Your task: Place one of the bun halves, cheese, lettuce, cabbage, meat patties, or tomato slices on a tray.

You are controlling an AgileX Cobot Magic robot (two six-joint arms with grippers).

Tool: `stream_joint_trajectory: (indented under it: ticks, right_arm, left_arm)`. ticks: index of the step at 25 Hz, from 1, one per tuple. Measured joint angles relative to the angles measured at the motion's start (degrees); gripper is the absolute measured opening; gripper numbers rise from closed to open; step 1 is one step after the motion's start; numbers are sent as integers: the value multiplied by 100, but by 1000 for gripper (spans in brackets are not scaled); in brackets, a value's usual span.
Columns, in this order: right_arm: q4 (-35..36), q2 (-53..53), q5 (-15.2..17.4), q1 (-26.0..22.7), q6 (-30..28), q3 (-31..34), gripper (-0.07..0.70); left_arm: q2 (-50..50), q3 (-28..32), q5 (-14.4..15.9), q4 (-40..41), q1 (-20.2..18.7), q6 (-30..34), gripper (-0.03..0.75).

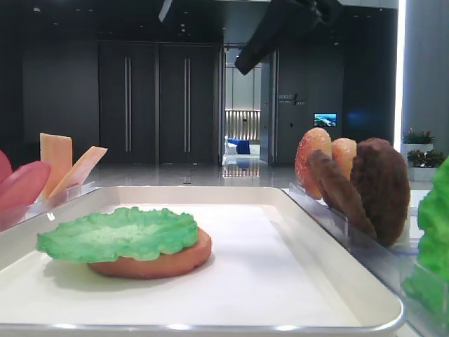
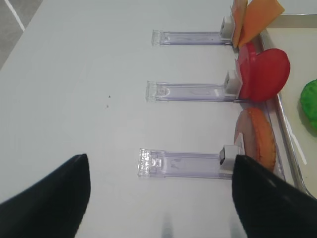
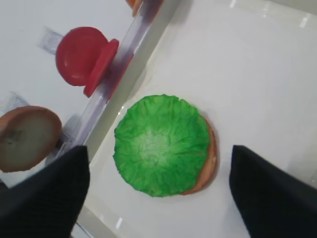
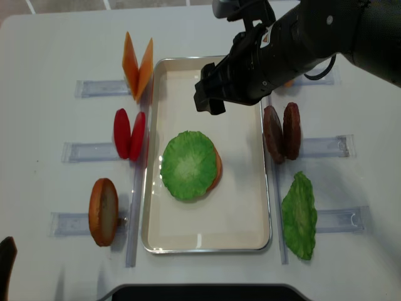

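A green lettuce leaf [image 4: 188,164] lies on a bun half [image 4: 217,170], and both rest on the white tray [image 4: 207,248]. My right gripper [image 3: 158,148] hangs above them, open, with nothing between its black fingers [image 3: 44,193]; from overhead it [image 4: 210,100] is over the tray's far half. My left gripper [image 2: 159,161] is open and empty over the bare table left of the tray. In the low view the lettuce [image 1: 119,232] covers the bun half [image 1: 158,265].
Clear holders left of the tray carry cheese slices [image 4: 135,63], tomato slices [image 4: 128,135] and a bun half [image 4: 103,212]. On the right stand meat patties [image 4: 282,132] and another lettuce leaf [image 4: 299,216]. The right arm [image 4: 313,37] spans the tray's far right.
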Motion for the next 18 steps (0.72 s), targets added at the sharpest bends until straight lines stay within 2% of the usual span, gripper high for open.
stream_joint_trajectory:
  ticks: [5, 8, 11, 14, 18]
  right_arm:
    - [-149, -159, 312, 0, 333, -119, 552]
    - [-809, -164, 642, 0, 1239, -119, 549]
    - [-1828, -164, 1066, -7, 2137, -119, 530]
    - [-2299, -164, 1366, -38, 2437, -119, 518]
    - [-2391, -164, 1529, -63, 2481, -119, 515]
  left_arm:
    - [0, 0, 0, 0, 0, 0, 695]
    - [0, 0, 0, 0, 0, 0, 695]
    - [0, 0, 0, 0, 0, 0, 695]
    - [0, 0, 0, 0, 0, 0, 695]
    - [0, 0, 0, 0, 0, 0, 695]
